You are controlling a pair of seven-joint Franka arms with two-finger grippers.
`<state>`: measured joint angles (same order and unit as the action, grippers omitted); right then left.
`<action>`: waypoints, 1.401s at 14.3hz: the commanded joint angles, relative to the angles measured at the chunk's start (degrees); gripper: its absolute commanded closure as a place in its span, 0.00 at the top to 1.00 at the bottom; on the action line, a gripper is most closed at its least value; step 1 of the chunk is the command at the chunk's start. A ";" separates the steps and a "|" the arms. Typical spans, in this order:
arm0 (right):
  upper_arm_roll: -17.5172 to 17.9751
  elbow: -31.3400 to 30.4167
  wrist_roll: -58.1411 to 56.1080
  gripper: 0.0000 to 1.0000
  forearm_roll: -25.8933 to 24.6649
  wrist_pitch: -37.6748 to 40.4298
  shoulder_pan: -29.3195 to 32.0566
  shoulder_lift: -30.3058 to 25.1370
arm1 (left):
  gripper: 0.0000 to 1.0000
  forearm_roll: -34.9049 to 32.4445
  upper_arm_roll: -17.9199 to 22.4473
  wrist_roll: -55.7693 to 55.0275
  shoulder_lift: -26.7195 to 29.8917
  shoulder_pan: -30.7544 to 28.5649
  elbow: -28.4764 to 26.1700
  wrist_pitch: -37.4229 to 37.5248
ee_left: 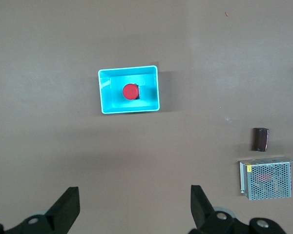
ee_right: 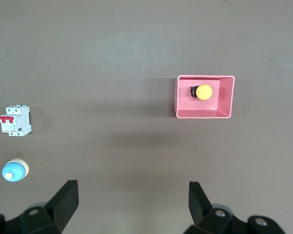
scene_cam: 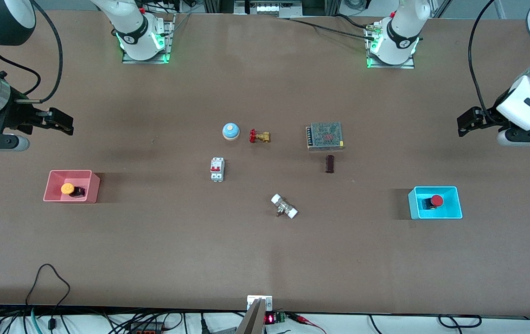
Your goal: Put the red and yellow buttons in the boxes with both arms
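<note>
The orange-yellow button point(scene_cam: 68, 189) lies on its side in the pink-red box point(scene_cam: 51, 188) toward the right arm's end of the table; both show in the right wrist view, the button point(ee_right: 203, 92) in the box point(ee_right: 227, 97). The red button point(scene_cam: 436, 201) lies in the cyan-blue box point(scene_cam: 450, 204) toward the left arm's end; both show in the left wrist view, the button point(ee_left: 130, 91) in the box point(ee_left: 151, 90). My right gripper point(scene_cam: 63, 122) is open and empty, raised above the table. My left gripper point(scene_cam: 466, 124) is open and empty, raised above the table.
Mid-table stand a blue dome bell point(scene_cam: 230, 131), a red-handled brass valve point(scene_cam: 259, 136), a white circuit breaker point(scene_cam: 217, 169), a metal mesh power supply point(scene_cam: 324, 136), a dark brown block point(scene_cam: 329, 163) and a white-capped fitting point(scene_cam: 284, 206).
</note>
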<state>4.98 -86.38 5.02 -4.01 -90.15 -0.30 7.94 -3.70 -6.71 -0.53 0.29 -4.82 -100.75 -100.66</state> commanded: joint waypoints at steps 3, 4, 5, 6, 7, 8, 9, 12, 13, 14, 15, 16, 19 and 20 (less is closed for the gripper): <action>0.30 1.57 0.70 1.00 0.67 1.03 0.12 0.40 | 1.00 0.27 -0.32 -0.18 0.06 0.07 0.82 1.26; 0.30 1.57 0.61 1.00 0.59 1.03 0.13 0.40 | 1.00 0.27 -0.32 -0.18 0.06 0.07 0.82 1.61; 0.30 1.57 0.52 1.00 0.59 0.94 0.13 0.40 | 1.00 0.27 -0.32 -0.18 0.15 0.07 0.82 1.70; 0.30 1.57 0.52 1.00 0.59 0.86 0.13 0.40 | 1.00 0.27 -0.32 -0.18 0.15 0.07 0.82 1.70; 0.30 1.57 0.70 1.00 0.59 0.86 0.13 0.40 | 1.00 0.27 -0.32 -0.18 0.07 0.07 0.82 1.70; 0.30 1.57 0.26 1.00 0.59 0.94 0.13 0.49 | 1.00 0.27 -0.32 -0.18 0.06 0.07 0.82 1.70; 0.30 1.57 -1.48 1.00 0.50 0.94 0.21 0.41 | 1.00 0.27 -0.32 -0.18 0.15 0.07 0.82 1.79; 0.21 1.57 -4.31 1.00 0.41 1.12 0.39 0.40 | 1.00 0.27 -0.32 -0.18 0.15 -0.01 0.82 1.79; 0.30 1.57 -4.31 1.00 0.41 1.21 0.22 0.40 | 1.00 0.27 -0.32 -0.18 0.07 -0.01 0.82 1.79; 0.21 1.57 -3.96 1.00 0.41 1.21 0.21 0.40 | 1.00 0.27 -0.32 -0.18 0.15 -0.01 0.82 1.79; 0.30 1.57 -3.70 1.00 0.50 1.38 0.21 0.40 | 1.00 0.27 -0.32 -0.18 0.15 -0.01 0.82 1.87; 0.30 1.57 -3.61 1.00 0.50 1.38 0.21 0.40 | 1.00 0.27 -0.32 -0.18 0.15 -0.01 0.82 2.05; 0.30 1.57 -3.43 1.00 0.67 1.47 0.21 0.40 | 1.00 0.27 -0.32 -0.18 0.15 -0.01 0.82 2.14; 0.30 1.57 -3.43 1.00 0.67 1.47 0.21 0.40 | 1.00 0.27 -0.32 -0.18 0.15 -0.01 0.82 2.14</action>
<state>5.01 -86.22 1.88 -4.01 -90.04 -0.33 7.94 -3.70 -6.93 -0.53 0.29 -4.82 -100.74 -99.78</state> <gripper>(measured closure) 0.000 0.000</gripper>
